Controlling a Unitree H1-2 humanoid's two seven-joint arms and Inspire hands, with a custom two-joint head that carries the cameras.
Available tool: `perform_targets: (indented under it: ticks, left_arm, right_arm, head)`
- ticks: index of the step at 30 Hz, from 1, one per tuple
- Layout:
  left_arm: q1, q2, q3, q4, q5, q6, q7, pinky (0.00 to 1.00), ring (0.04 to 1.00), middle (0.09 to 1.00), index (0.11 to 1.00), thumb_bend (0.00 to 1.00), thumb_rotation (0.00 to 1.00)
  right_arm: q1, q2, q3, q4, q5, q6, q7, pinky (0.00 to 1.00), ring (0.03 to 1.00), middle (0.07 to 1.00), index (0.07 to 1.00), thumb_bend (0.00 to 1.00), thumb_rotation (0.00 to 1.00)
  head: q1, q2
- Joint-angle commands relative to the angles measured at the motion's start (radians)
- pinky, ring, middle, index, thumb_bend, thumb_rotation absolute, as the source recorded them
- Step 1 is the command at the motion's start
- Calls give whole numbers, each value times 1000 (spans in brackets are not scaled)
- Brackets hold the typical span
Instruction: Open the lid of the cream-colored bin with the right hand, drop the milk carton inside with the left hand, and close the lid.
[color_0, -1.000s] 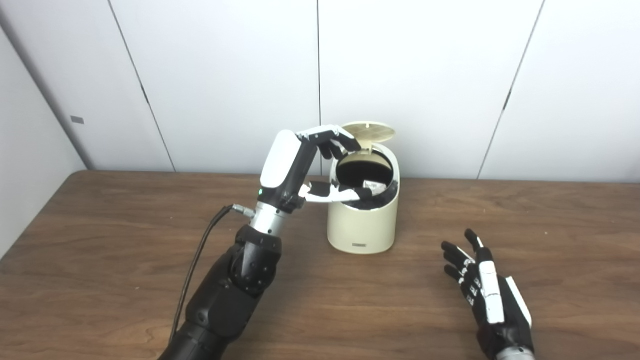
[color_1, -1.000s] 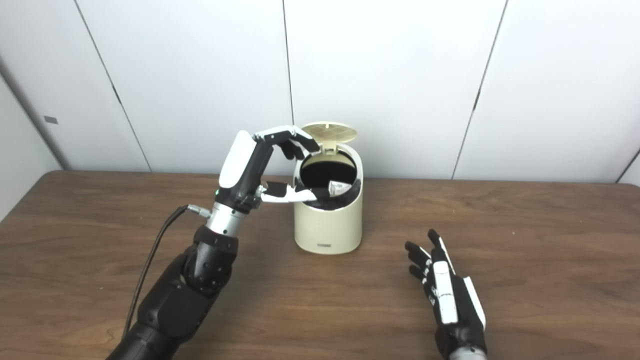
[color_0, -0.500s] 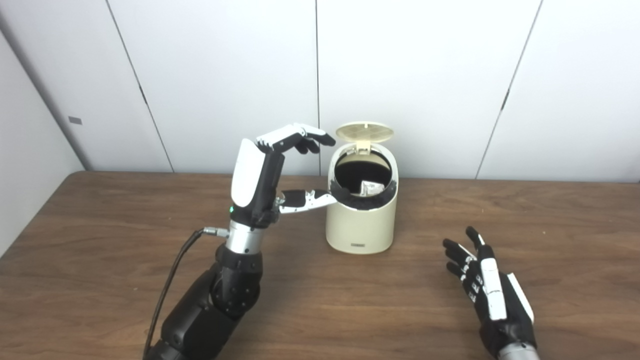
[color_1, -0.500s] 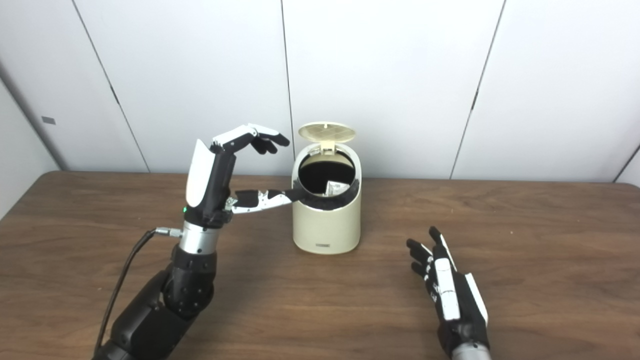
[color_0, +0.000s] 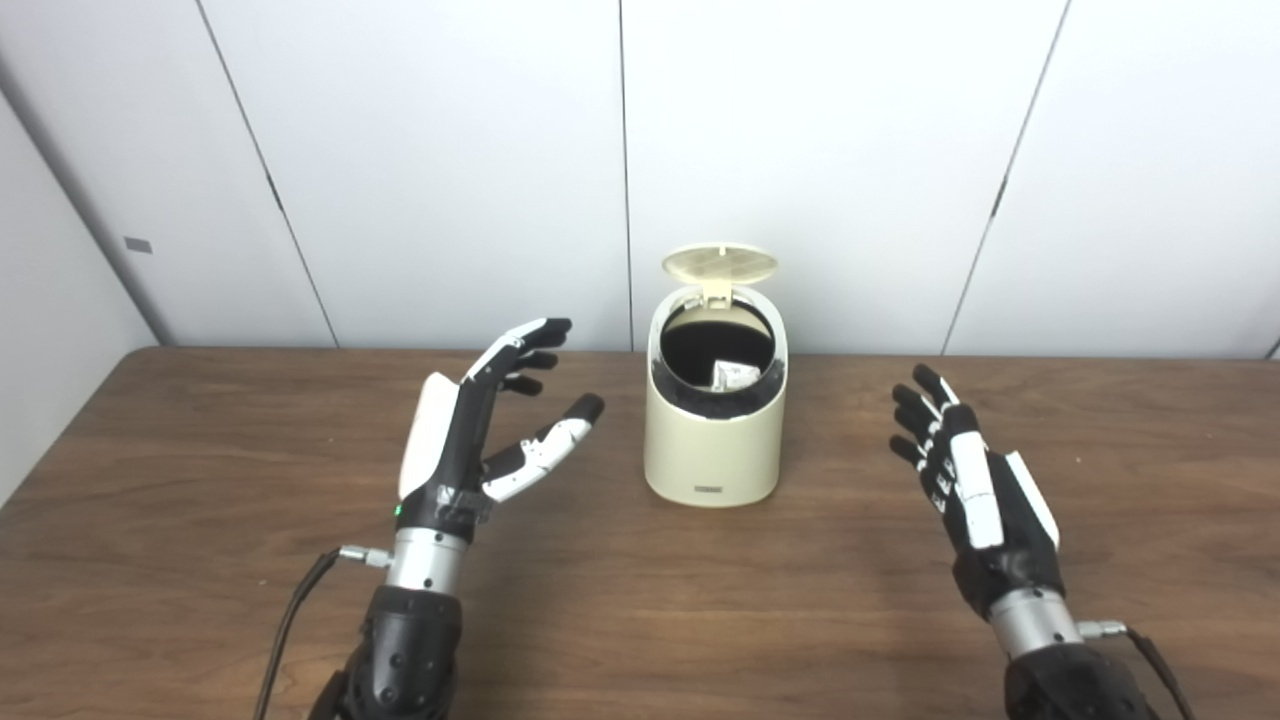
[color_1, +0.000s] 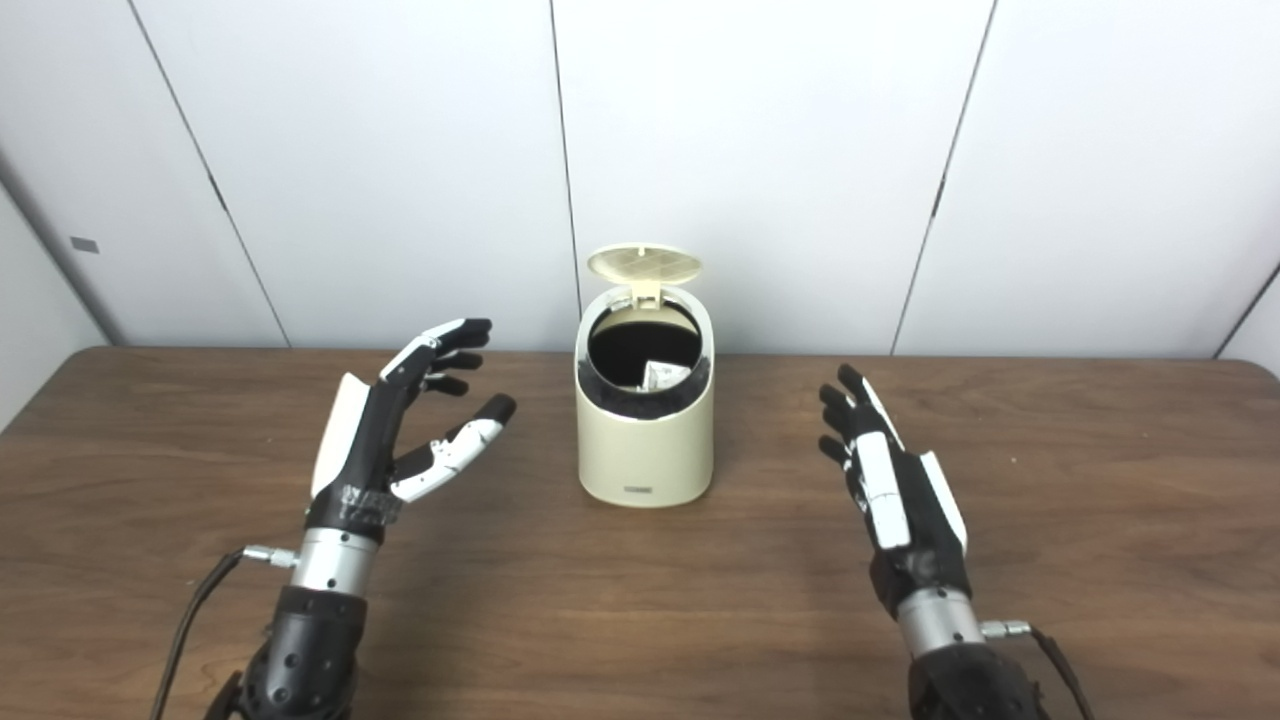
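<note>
The cream-colored bin (color_0: 712, 440) stands at the middle of the table with its round lid (color_0: 720, 265) tipped up at the back. A corner of the white milk carton (color_0: 733, 375) shows inside the dark opening. My left hand (color_0: 480, 430) is open, fingers spread, above the table to the left of the bin and apart from it. To the right of the bin my right hand (color_0: 965, 470) is also open, fingers pointing up and away, holding nothing.
The brown wooden table (color_0: 200, 560) runs to a white panelled wall (color_0: 440, 150) just behind the bin. A black cable (color_0: 285, 630) trails from my left wrist toward the front edge.
My left hand has drawn back from the bin's opening, down and to the left, leaving the carton inside. My right hand has risen and come forward toward the bin. The view has shifted slightly.
</note>
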Motion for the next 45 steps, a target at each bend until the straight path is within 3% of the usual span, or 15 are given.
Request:
perform_targets:
  ticks: [1,9,13,17,20,24,28,37,45]
  left_arm:
    - [7,-6,21,-42,-16,6,-11,818,841,885,927,607,899]
    - [79,-42,80,-45,-103,33,-56,842,902,948,978,576,957]
    - [103,-55,95,-44,-153,48,-83,884,929,971,996,613,966]
    - [125,-73,111,-41,-196,54,-94,917,945,980,1000,640,958]
    - [136,-88,122,-36,-208,61,-88,909,957,974,1000,658,978]
    - [143,-100,136,-30,-243,64,-96,922,962,979,1000,663,1000]
    - [148,-98,142,-21,-265,66,-109,925,961,981,1000,664,1000]
    - [142,-96,143,-28,-258,68,-115,933,954,972,1000,683,1000]
    - [140,-96,145,-25,-266,73,-123,919,946,967,1000,679,992]
  right_arm:
    - [-64,-16,-6,-6,4,-30,14,912,948,929,919,676,1000]
    - [-178,-52,39,-4,-101,-40,14,912,938,911,906,623,1000]
    - [-241,-63,61,-15,-129,-23,34,945,930,926,896,577,1000]
    - [-317,-91,106,-7,-232,23,45,829,908,931,880,579,1000]
    - [-377,-129,153,19,-311,39,73,802,925,950,857,535,1000]
    - [-432,-172,227,39,-479,89,89,707,873,925,829,589,1000]
    - [-486,-176,258,73,-529,109,127,838,952,973,836,553,1000]
    - [-548,-176,313,176,-601,53,157,777,936,979,783,566,1000]
    - [-566,-184,332,192,-648,37,165,857,988,963,723,616,1000]
  head:
    - [-2,1]
    - [-12,3]
    - [-20,5]
    - [-26,7]
    - [-37,9]
    - [-51,13]
    - [-62,17]
    - [-64,18]
    - [-64,21]
